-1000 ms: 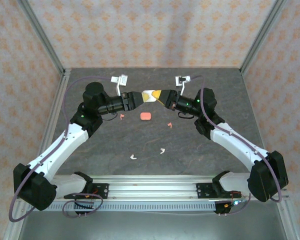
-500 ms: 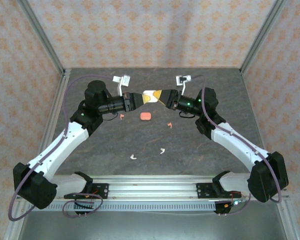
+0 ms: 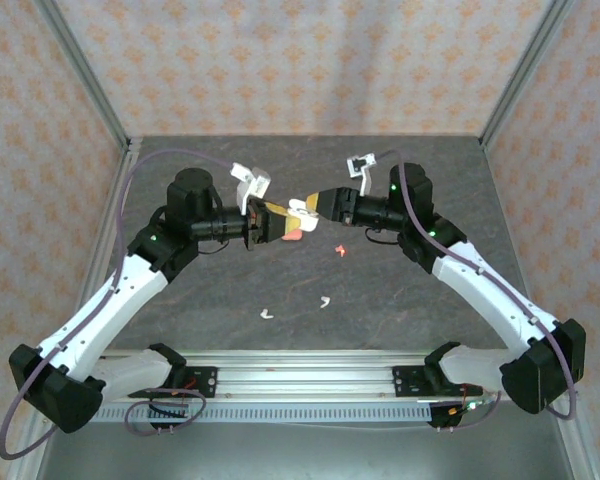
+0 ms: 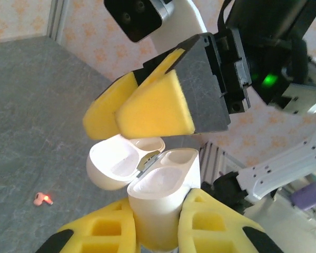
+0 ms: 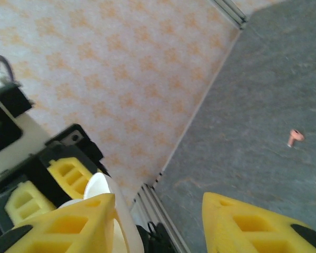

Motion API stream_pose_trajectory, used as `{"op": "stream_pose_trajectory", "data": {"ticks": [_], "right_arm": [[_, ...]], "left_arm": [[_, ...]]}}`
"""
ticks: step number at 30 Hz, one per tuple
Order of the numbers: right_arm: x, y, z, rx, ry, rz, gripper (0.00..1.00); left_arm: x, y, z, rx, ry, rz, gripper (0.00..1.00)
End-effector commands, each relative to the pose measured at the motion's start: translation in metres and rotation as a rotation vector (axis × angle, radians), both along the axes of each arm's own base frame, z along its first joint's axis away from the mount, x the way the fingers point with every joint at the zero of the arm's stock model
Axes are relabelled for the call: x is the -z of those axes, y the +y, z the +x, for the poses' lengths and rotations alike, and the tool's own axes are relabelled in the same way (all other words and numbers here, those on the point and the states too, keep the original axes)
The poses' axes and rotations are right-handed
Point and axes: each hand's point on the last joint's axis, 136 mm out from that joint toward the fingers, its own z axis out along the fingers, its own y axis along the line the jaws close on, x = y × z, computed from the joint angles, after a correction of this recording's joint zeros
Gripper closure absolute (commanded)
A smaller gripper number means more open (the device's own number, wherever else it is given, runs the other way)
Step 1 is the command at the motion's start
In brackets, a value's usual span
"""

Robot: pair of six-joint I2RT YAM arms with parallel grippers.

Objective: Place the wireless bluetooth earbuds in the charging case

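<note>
The white charging case (image 4: 160,200) stands upright with its lid (image 4: 116,163) flipped open, both wells empty. My left gripper (image 4: 158,205) is shut on its body and holds it above the table (image 3: 270,222). My right gripper (image 3: 306,207) hovers just past the case with its yellow fingers (image 4: 152,108) over the lid. Its jaws stand open (image 5: 158,203) with nothing between them, and the lid's edge (image 5: 102,192) lies against one finger. Two white earbuds (image 3: 266,314) (image 3: 324,301) lie on the near table. A coral earbud (image 3: 340,249) (image 5: 295,137) lies to the right and another (image 4: 42,198) under the left arm.
A coral charging case (image 3: 292,236) lies on the dark table just below the held case, partly covered by it. Patterned walls and metal frame posts (image 3: 90,90) close in the table on three sides. The rail (image 3: 300,375) with both arm bases runs along the near edge.
My left gripper has shut on the white case and drawn it nearer and lower while rolling its wrist. My right gripper has opened and let go. The lid now stands open.
</note>
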Motion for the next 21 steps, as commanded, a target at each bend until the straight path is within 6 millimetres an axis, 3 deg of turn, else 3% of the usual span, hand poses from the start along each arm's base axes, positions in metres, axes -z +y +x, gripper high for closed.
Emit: {"op": "stream_pose_trajectory", "data": {"ticks": [1,8,11,13,16,21], "right_arm": [[0.022,-0.012,0.013,0.094,0.023,-0.134,0.54],[0.009,-0.017,0.009,0.113,0.039,-0.111,0.49],[0.007,-0.029,0.0,0.161,0.055,-0.112,0.49],[0.019,-0.04,0.001,0.227,0.094,-0.144,0.49],[0.053,-0.051,0.0,0.295,0.173,-0.207,0.49],[0.118,-0.038,-0.015,0.282,0.23,-0.455,0.51]], "left_arm": [[-0.017,-0.005,-0.022,0.103,-0.174,0.02,1.0],[0.03,0.013,-0.011,-0.001,-0.204,0.193,1.0],[0.045,0.026,-0.007,-0.068,-0.252,0.253,1.0],[0.054,0.036,-0.005,-0.115,-0.272,0.291,1.0],[0.066,0.058,-0.003,-0.219,-0.278,0.368,1.0],[0.078,0.102,-0.006,-0.413,-0.288,0.482,1.0]]}}
